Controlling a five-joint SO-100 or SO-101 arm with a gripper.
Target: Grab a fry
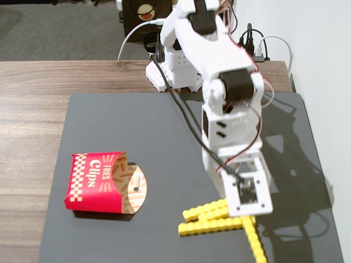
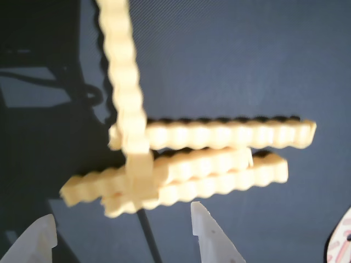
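Note:
Several yellow crinkle-cut fries lie in a loose pile on the black mat (image 1: 137,126), at the front right in the fixed view. Three lie side by side (image 1: 211,224) and one (image 1: 255,241) runs toward the front edge. In the wrist view the three lie across the middle (image 2: 230,134) and the fourth (image 2: 123,82) crosses over their left ends. My gripper (image 1: 248,211) hangs right over the pile, its fingertips hidden by the wrist in the fixed view. In the wrist view the gripper (image 2: 123,211) is open, both white fingertips (image 2: 208,230) just short of the fries, nothing between them.
A red "Fries Clips" carton (image 1: 96,181) lies on its side at the mat's left; its edge shows at the lower right corner of the wrist view (image 2: 343,241). The arm's base (image 1: 170,71) and cables stand at the back. A white wall (image 1: 329,55) runs along the right. Wooden table (image 1: 33,82) shows at the mat's left and back.

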